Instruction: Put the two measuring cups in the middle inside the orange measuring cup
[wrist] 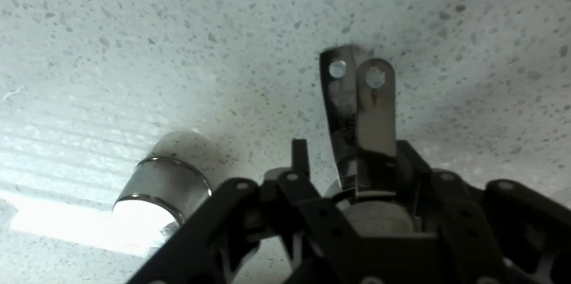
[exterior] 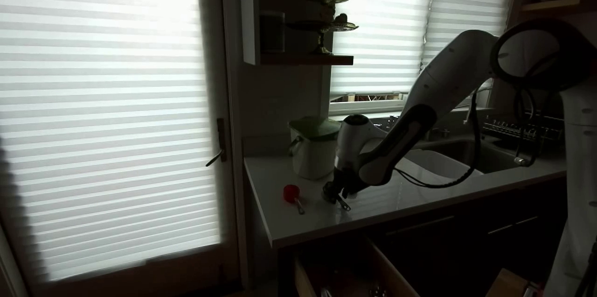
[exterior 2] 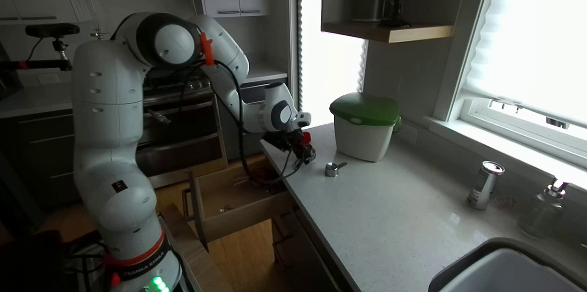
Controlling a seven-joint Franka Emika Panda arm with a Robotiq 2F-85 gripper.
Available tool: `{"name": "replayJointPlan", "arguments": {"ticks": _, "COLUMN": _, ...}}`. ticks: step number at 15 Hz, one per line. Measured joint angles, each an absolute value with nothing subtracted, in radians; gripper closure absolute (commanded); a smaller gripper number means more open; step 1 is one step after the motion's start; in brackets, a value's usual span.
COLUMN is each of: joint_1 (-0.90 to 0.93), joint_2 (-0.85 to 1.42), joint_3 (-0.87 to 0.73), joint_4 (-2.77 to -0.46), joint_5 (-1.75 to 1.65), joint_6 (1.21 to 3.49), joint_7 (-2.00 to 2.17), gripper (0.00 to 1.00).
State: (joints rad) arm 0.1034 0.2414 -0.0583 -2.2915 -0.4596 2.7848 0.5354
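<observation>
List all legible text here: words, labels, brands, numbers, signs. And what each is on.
"FRANKA EMIKA": black band on the white robot arm, at its base.
Cylindrical silvery metal can: print too small to read.
Small dark square patch on the arm: unreadable.
Two shiny metal measuring-cup handles with round holes: nothing legible.
No other readable text.

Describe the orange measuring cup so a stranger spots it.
On the white counter, find the green-lidded bin. In an exterior view, the orange measuring cup sits in front of it. Its bright red-orange colour sets it apart from the silvery cup.
</observation>
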Motion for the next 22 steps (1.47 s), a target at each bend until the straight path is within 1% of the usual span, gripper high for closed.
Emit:
{"name": "replayJointPlan", "arguments": {"ticks": 2, "joint_1": 0.105, "joint_2": 0.246, "joint_3": -0.064, "joint_4": -2.292, "joint_5": -0.458, "joint_6": 2.803, "joint_7": 0.51, "gripper": 0.81}}
{"name": "replayJointPlan", "arguments": {"ticks": 3, "joint_1": 0.104, "joint_2": 0.248, "joint_3": -0.064, "joint_4": -2.292, "joint_5": -0.458, "joint_6": 2.807, "joint_7": 0.503, "gripper": 0.93}}
{"name": "replayJointPlan", "arguments": {"ticks": 4, "joint_1": 0.102, "joint_2": 0.25, "joint_3": -0.062, "joint_4": -2.292, "joint_5": -0.458, "joint_6": 2.81, "joint_7": 0.499, "gripper": 0.96}}
{"name": "replayJointPlan", "arguments": {"ticks": 5, "joint_1": 0.101, "joint_2": 0.25, "joint_3": -0.061, "joint_4": -2.292, "joint_5": -0.458, "joint_6": 2.814, "joint_7": 0.495, "gripper": 0.95}}
{"name": "replayJointPlan", "arguments": {"ticks": 11, "joint_1": 0.097, "joint_2": 0.239, "joint_3": -0.056, "joint_4": -2.293, "joint_5": -0.453, "joint_6": 2.824, "joint_7": 0.488, "gripper": 0.95}}
{"name": "replayJointPlan", "arguments": {"ticks": 17, "joint_1": 0.103, "joint_2": 0.154, "joint_3": -0.045, "joint_4": -2.285, "joint_5": -0.454, "joint_6": 2.815, "joint_7": 0.488, "gripper": 0.95}}
{"name": "replayJointPlan", "arguments": {"ticks": 19, "joint_1": 0.117, "joint_2": 0.132, "joint_3": -0.03, "joint_4": -2.265, "joint_5": -0.455, "joint_6": 2.775, "joint_7": 0.488, "gripper": 0.95}}
{"name": "replayJointPlan", "arguments": {"ticks": 22, "joint_1": 0.154, "joint_2": 0.122, "joint_3": 0.007, "joint_4": -2.194, "joint_5": -0.456, "joint_6": 2.643, "joint_7": 0.489, "gripper": 0.95}}
